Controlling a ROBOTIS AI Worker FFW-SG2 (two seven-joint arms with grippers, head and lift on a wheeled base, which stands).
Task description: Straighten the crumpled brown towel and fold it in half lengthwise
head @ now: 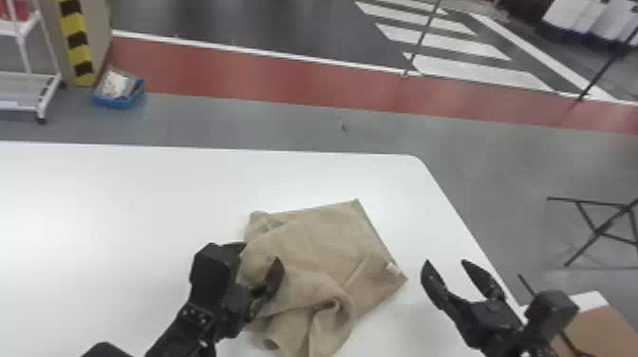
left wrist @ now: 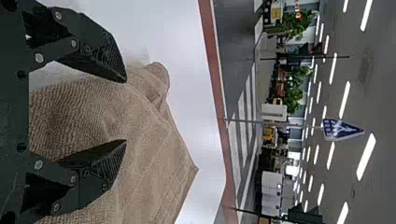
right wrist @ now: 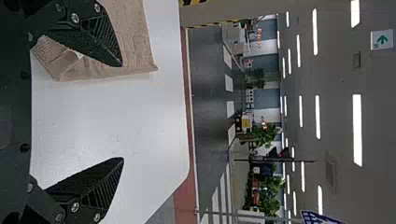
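My left flat black jaws stand spread over the crumpled brown cloth towel (head: 332, 237); my right jaws, also spread, are beside it, above the white desk (head: 118, 199). Straightening is in hand, I think; next needs pinching its edges.

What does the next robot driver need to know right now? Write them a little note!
Left gripper: open, at the towel's left side.
Right gripper: open, off the towel's right side.
Brown towel: on the white table, flatter at the far side, bunched near the robot.
Done: neither the straightening nor the lengthwise fold.
Left to do: straighten, then fold in half lengthwise.
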